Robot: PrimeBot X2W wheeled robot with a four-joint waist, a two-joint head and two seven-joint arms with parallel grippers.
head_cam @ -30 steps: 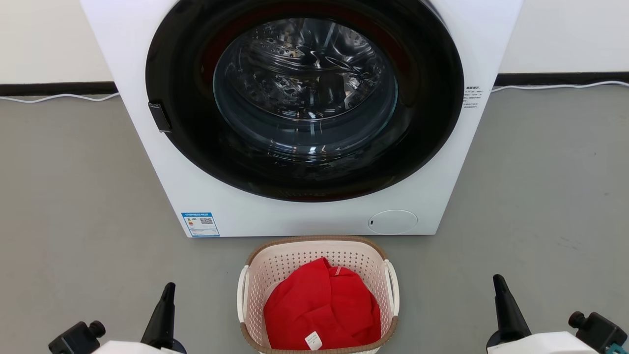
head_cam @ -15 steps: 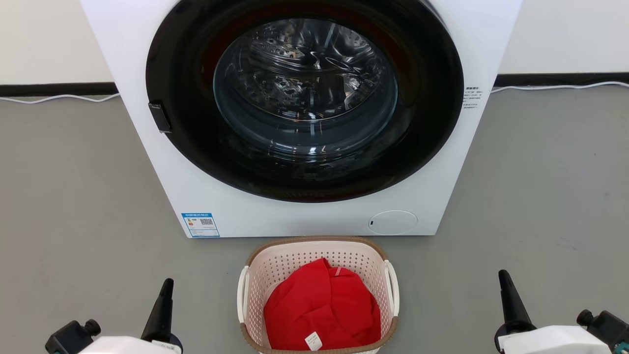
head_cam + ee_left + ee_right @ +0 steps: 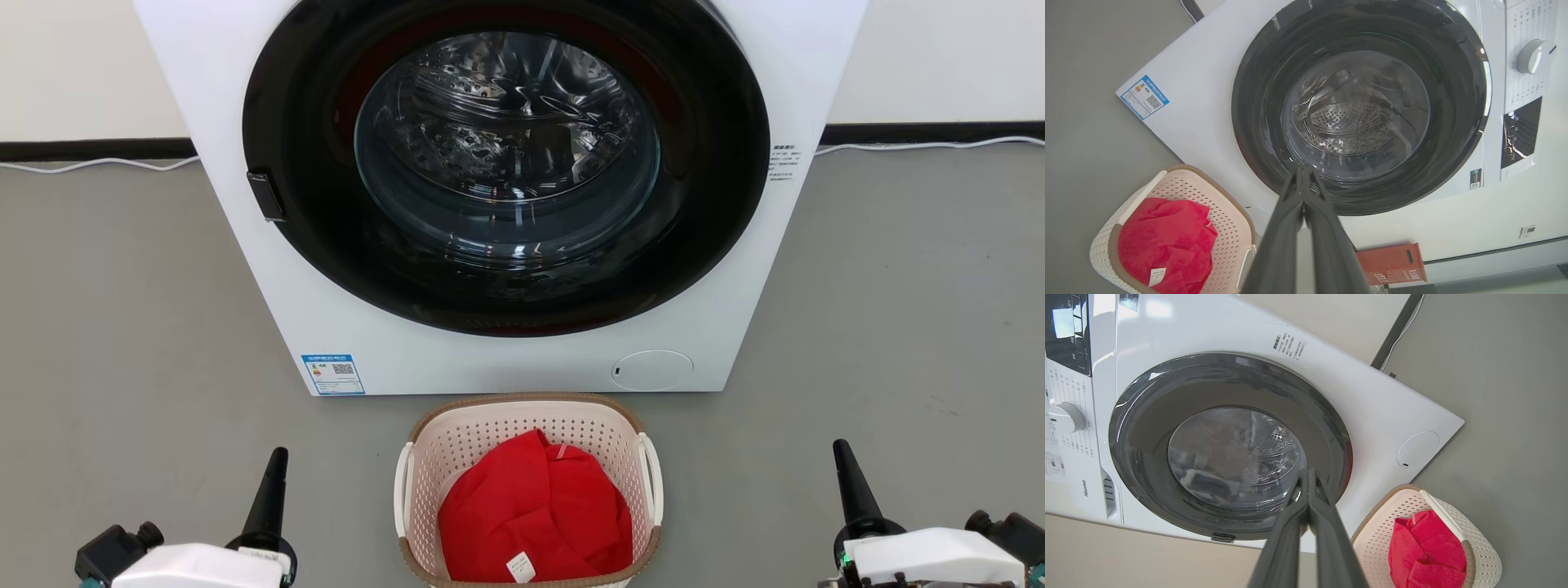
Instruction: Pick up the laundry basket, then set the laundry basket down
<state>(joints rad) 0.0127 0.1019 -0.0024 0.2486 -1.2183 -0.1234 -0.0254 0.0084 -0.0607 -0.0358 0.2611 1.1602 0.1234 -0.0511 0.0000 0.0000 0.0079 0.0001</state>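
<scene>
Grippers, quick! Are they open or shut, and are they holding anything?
Left gripper: shut, holding nothing.
Right gripper: shut, holding nothing.

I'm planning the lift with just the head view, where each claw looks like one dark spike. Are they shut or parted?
Observer: Shut. The wrist views show the left claw and the right claw each pressed closed right to the tip.
Operator: My view crops the top of the washer. What's up there?
Observer: A white dial on its control panel.
Operator: Is there anything off to the side that I'm missing?
Observer: The left wrist view shows a red box with a slot handle, past one side of the washer. I can't tell what it rests on.
</scene>
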